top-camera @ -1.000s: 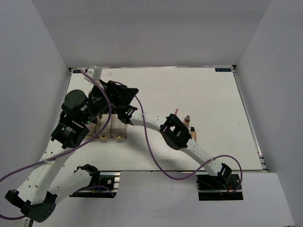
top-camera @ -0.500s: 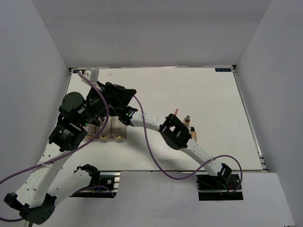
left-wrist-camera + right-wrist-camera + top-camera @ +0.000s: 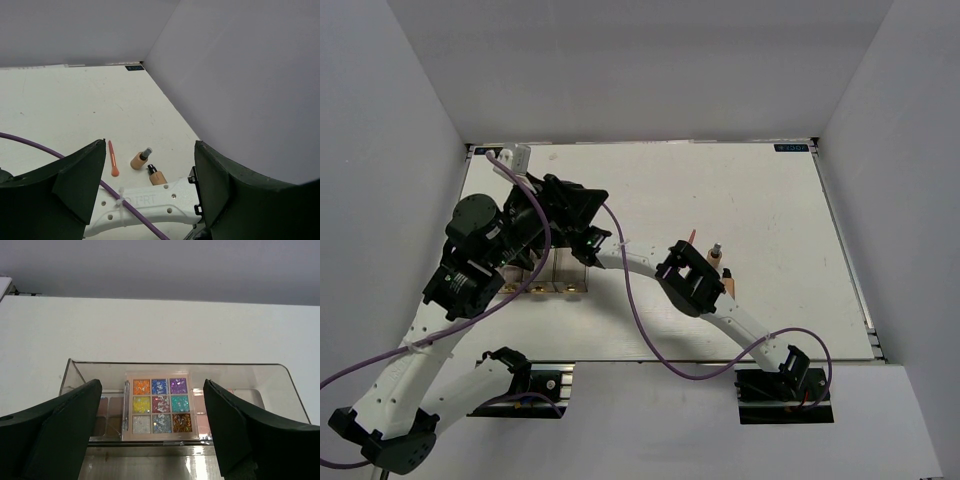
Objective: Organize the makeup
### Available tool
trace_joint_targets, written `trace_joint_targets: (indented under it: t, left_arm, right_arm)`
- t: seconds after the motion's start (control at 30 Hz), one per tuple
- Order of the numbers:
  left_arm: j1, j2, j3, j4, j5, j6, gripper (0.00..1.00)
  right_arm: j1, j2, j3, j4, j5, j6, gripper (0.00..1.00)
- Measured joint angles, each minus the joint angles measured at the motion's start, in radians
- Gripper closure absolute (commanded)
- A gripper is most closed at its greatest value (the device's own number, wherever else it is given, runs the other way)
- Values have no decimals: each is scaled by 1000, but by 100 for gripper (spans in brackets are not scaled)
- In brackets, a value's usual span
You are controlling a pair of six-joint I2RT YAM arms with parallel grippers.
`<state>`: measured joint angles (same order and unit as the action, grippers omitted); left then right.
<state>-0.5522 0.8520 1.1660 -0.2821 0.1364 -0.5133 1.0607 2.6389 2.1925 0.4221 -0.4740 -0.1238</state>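
A robot laboratory cell is indicated. A flat white tabletop (image 3: 770, 200) is enclosed by plain white panel walls (image 3: 640, 60); black arm mounts (image 3: 785, 392) are fixed at its edge.

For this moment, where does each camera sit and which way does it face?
Top external: above and behind the bases, looking down on the white table; left arm and right arm show.
Left wrist: on the left arm, facing the table's far right corner across the coral stick, two bottles and the right arm; left gripper open.
Right wrist: on the right arm, facing the clear box holding a glitter palette; right gripper open.
Shared: top external and left wrist both show the stick and bottles.
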Motion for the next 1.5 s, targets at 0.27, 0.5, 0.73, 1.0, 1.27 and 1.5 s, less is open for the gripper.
trace_joint_targets:
  t: [0.27, 0.5, 0.73, 1.0, 1.27, 1.5]
  left_arm:
    - [0, 34, 12, -9, 1, -3, 19]
    - [0, 86, 27, 29, 35, -19, 23]
    - [0, 205, 52, 51, 113, -39, 51]
    - [-11, 396, 114, 10, 201, -74, 88]
    - [-107, 723, 219, -168, 199, -207, 91]
    - [-187, 958, 217, -330, 146, -393, 29]
  right_arm:
    - [-15, -82, -119, 3, 6, 0, 22]
    - [-120, -340, -263, -6, 22, -3, 46]
    - [-372, -685, -487, -109, 23, -36, 100]
    - [-671, -879, -607, -465, 67, -93, 41]
    - [-824, -1085, -822, -669, 145, -73, 39]
    - [-911, -1181, -930, -693, 112, -24, 90]
